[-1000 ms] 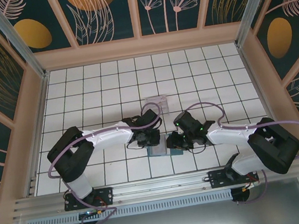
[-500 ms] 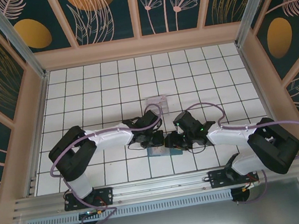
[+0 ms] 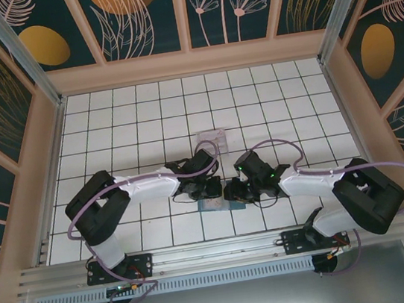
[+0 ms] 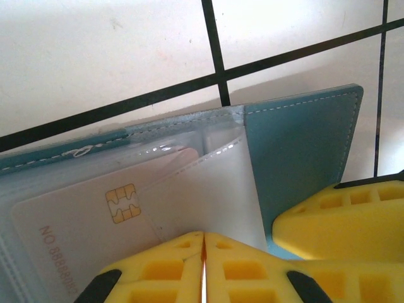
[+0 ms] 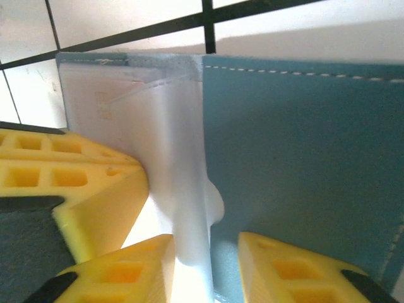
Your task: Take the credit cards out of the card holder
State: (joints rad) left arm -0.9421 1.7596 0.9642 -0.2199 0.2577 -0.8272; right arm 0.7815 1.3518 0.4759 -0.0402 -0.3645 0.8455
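The slate-blue card holder lies open on the tiles between both grippers. In the left wrist view its blue cover lies flat beneath clear sleeves. A white credit card with a gold chip sits inside one sleeve. My left gripper is shut, its tips pressed against the sleeve's lower edge. My right gripper is open. A pale sleeve leaf rises against its left finger, with a gap to the right one, which lies in front of the blue cover. In the top view the left gripper and right gripper nearly touch.
A clear plastic box stands on the tiles just beyond the grippers. The tiled floor stretches back to wooden walls. A right-gripper finger lies close beside my left gripper, and a left-gripper finger crowds the right wrist view.
The right gripper's jaws narrowed slightly around the sleeve leaf. The left gripper shifted slightly right, toward the right gripper. The card holder stays in place.
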